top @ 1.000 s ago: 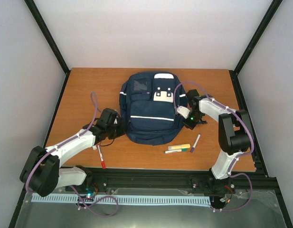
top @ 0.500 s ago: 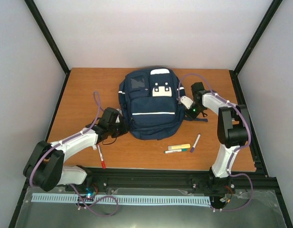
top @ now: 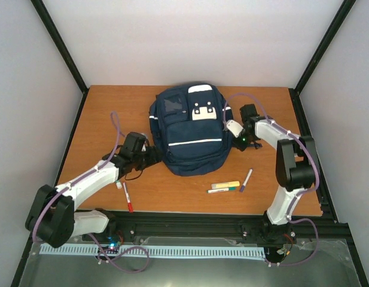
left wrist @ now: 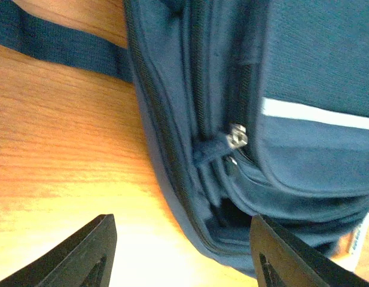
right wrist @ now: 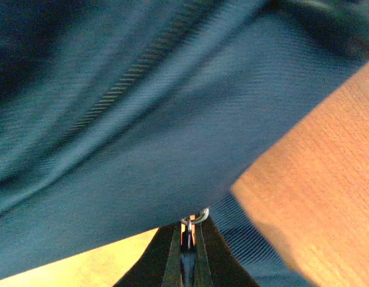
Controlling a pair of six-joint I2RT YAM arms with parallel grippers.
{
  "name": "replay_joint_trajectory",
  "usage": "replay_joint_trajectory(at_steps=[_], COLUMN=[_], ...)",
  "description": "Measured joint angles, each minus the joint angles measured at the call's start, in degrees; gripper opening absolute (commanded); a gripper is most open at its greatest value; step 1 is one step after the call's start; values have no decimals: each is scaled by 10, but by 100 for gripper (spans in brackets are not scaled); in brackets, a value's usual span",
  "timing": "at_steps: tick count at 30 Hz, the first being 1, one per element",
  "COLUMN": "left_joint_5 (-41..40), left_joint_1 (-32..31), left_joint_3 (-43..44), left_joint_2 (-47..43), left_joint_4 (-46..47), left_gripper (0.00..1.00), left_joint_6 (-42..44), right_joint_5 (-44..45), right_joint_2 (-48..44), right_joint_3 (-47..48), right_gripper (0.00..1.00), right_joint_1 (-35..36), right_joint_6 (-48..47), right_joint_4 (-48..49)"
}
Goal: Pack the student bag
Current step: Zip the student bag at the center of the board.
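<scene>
On the table point(top: 94, 119), top view: the student bag point(top: 190, 134) lies flat at mid-width, toward the far side, front pockets up. My left claw point(top: 151, 156) is at its lower-left edge and my right claw point(top: 238, 139) is against its right side. A few pens point(top: 227, 186) lie loose near the front edge, and a red pen point(top: 128, 198) lies by my left arm. Nothing looks packed yet.

Left wrist: left claw point(left wrist: 184, 257) is released, jaws apart, nothing between them. The bag's side wall is dead ahead. A metal zipper slider point(left wrist: 237, 137) with a cord tab sits just past my tips. A strap point(left wrist: 52, 48) trails off over the wood.

Right wrist: right claw point(right wrist: 189, 236) is clenched on a zipper pull point(right wrist: 199, 216), its metal ring showing right at the tips. The rest of the view is blurred blue fabric and bare wood.

Handling, my read:
- Soft fabric shell that sags and folds, so it likely slides on the wood if pulled from one side only.
- It's not fragile, but it's bulky next to the pens.
- Best holds are the zipper tabs for opening, and the strap or a pinched seam for anchoring.
- One claw braces while the other runs the zip.
</scene>
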Motion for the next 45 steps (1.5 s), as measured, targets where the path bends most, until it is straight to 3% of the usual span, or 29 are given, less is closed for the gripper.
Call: replay_joint_trajectory(at_steps=[8, 17, 21, 25, 28, 35, 45], left_joint_5=[21, 24, 21, 16, 10, -3, -4], left_joint_1=[-57, -107, -108, -108, -109, -111, -114], left_joint_3=[-2, -9, -2, 9, 13, 13, 0], left_joint_2=[-49, 13, 56, 90, 104, 103, 96], left_joint_4=[-15, 24, 33, 42, 48, 51, 74], left_gripper=[64, 62, 51, 18, 2, 1, 1], left_joint_6=[-41, -87, -86, -83, -85, -88, -89], right_joint_5=[14, -2, -8, -9, -11, -28, -30], right_joint_2=[-111, -119, -119, -118, -116, -105, -2], right_joint_3=[-69, -70, -70, -74, -76, -70, -2], right_gripper=[3, 3, 3, 3, 3, 3, 4], right_joint_1=[97, 166, 167, 167, 166, 122, 55], right_joint_6=[28, 67, 74, 75, 74, 61, 33], right_joint_4=[-12, -36, -39, -39, -40, -54, -54])
